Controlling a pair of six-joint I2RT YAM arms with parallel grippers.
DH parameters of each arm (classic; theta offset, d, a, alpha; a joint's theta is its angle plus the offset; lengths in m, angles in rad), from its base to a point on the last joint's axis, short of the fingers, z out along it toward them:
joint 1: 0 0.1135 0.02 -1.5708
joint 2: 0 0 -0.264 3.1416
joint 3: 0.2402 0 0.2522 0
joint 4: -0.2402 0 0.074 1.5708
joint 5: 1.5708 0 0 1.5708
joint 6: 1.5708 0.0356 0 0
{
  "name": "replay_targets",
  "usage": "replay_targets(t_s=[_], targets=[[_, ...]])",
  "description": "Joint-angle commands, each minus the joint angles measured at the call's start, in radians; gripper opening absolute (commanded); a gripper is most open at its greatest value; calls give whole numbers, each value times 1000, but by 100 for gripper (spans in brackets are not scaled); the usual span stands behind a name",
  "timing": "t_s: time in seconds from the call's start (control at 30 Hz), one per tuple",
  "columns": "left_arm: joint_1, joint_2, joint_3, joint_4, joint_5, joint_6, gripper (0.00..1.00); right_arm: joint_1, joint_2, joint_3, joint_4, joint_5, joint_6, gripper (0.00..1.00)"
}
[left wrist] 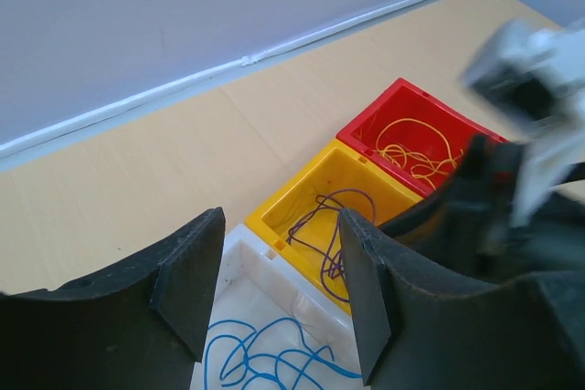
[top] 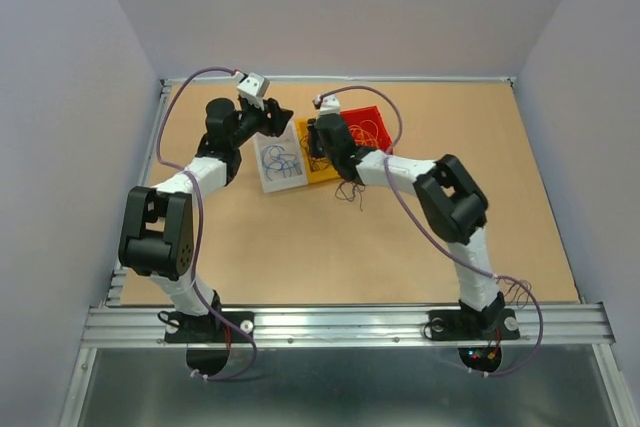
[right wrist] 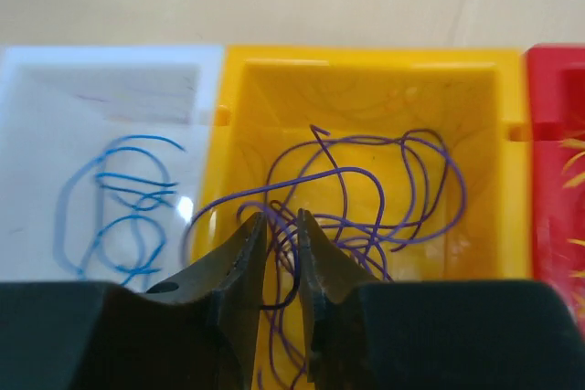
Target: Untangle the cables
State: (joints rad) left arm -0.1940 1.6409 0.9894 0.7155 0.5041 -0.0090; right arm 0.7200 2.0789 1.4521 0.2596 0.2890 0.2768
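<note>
The cables lie sorted in three bins. Blue cables [right wrist: 119,198] are in the white bin [right wrist: 110,54], purple cables [right wrist: 384,180] in the yellow bin [right wrist: 366,63], and yellow-orange cables [left wrist: 411,148] in the red bin [left wrist: 402,93]. My right gripper [right wrist: 281,221] is low over the yellow bin. Its jaws stand a narrow gap apart, and a loop of purple cable passes between them without being pinched. My left gripper [left wrist: 281,226] hovers open above the white bin [left wrist: 274,280] with nothing between its fingers. From above, both grippers [top: 272,115] [top: 318,137] are at the bins.
The three bins sit side by side at the far middle of the tan table [top: 300,247]. A few dark loose cables [top: 352,195] lie on the table under the right arm's forearm. The right arm [left wrist: 512,180] stands close beside my left gripper.
</note>
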Motion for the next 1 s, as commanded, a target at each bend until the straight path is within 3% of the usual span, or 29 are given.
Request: replay_targets(t_s=[0.0, 0.07, 0.2, 0.37, 0.47, 0.5, 0.6, 0.7, 0.73, 0.8, 0.83, 0.97], targets=[[8, -38, -6, 62, 19, -5, 63, 9, 203, 288, -444, 90, 25, 16], [8, -42, -6, 61, 17, -3, 63, 9, 233, 323, -528, 96, 41, 1], [8, -41, -6, 62, 30, -6, 63, 9, 141, 248, -556, 200, 90, 1], [8, -35, -3, 62, 36, -2, 63, 12, -58, 44, -361, 201, 81, 1], [7, -35, -6, 62, 33, 4, 63, 10, -184, -72, -234, 150, 50, 9], [7, -36, -8, 62, 31, 3, 64, 12, -245, -97, -188, 138, 44, 19], [7, -36, -11, 62, 33, 27, 64, 10, -331, -203, -123, 118, 30, 30], [4, -33, -12, 61, 33, 33, 65, 10, -413, -248, -102, 114, 38, 49], [2, -35, -11, 62, 33, 34, 66, 10, -439, -274, -105, 114, 48, 62], [-2, -33, -12, 62, 28, 38, 66, 10, -456, -305, -108, 108, 84, 75], [-2, -30, -12, 61, 27, 40, 66, 10, -459, -317, -131, 105, 94, 88], [-2, -36, -14, 61, 24, 43, 67, 12, -439, -352, -226, 136, 147, 100]])
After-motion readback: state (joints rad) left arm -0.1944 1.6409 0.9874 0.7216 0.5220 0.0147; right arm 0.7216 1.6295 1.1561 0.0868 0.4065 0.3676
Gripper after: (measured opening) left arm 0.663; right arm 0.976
